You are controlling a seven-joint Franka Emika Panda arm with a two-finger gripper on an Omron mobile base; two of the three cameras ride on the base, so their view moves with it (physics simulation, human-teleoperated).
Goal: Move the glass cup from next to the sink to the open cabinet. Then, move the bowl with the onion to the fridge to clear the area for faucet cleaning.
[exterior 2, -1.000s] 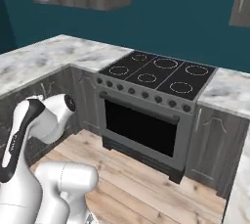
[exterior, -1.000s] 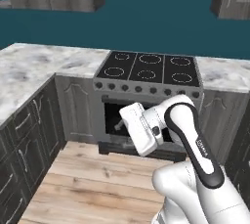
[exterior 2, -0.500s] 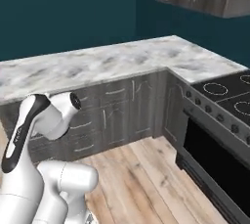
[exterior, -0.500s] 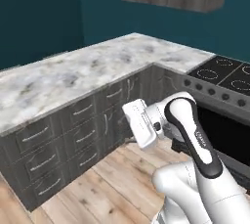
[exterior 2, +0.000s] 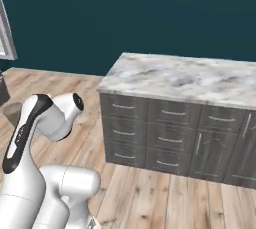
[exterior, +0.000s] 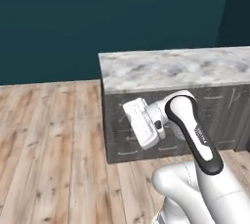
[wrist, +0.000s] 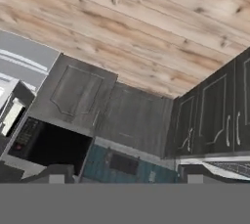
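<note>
The gripper (wrist: pixel 119 175) hangs low over the wood floor (exterior: pixel 49 135), its fingertips (wrist: pixel 52 173) set apart and holding nothing. A marble table (exterior: pixel 176 66) on dark cabinets (exterior 2: pixel 165 133) stands ahead. Where the glass cup is, I cannot tell.

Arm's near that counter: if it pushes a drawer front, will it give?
Probably not: the drawers look shut flush, so a push should meet a rigid face. Their bar handles stick out and could snag.
</note>
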